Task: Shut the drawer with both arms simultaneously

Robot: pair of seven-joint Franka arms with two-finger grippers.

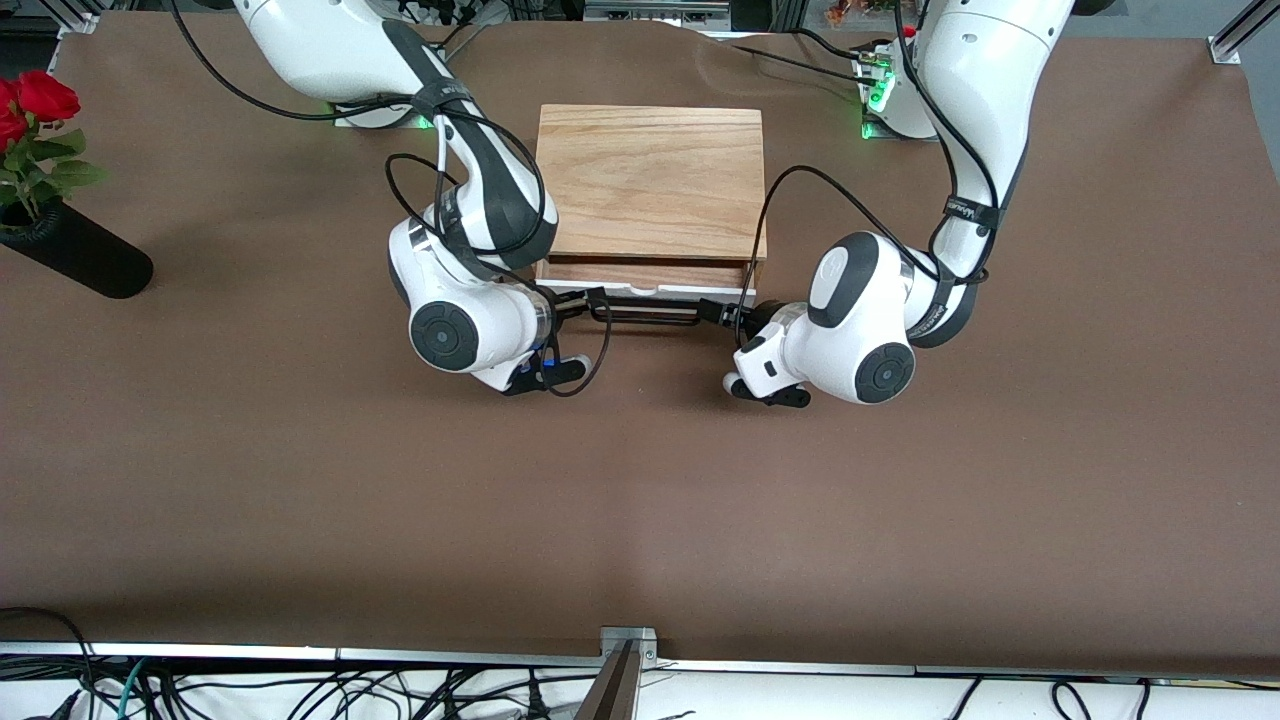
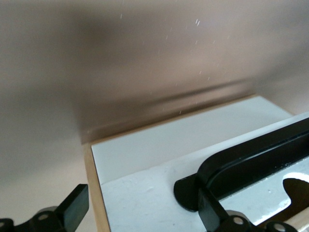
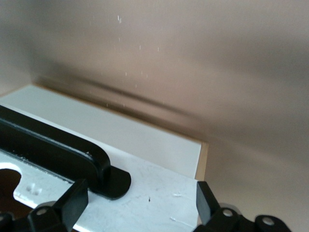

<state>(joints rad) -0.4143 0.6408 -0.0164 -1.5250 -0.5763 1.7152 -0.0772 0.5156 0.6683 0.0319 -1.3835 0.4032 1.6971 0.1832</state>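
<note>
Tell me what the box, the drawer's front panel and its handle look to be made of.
The box: light wood, going by the grain lines on its matte top. The drawer's front panel: wood edge showing under a white coat, probably paint, slightly rough and speckled. The handle: smooth black bar with a dull sheen, either metal or plastic; the look leaves that open.

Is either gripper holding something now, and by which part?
Nothing is held. Both the left gripper and right gripper are open at the drawer front's ends.

Robotics lab, 2 white arms (image 1: pixel 470 250) bolted to brown-covered table (image 1: pixel 300 480), loose cables (image 1: pixel 300 690)
</note>
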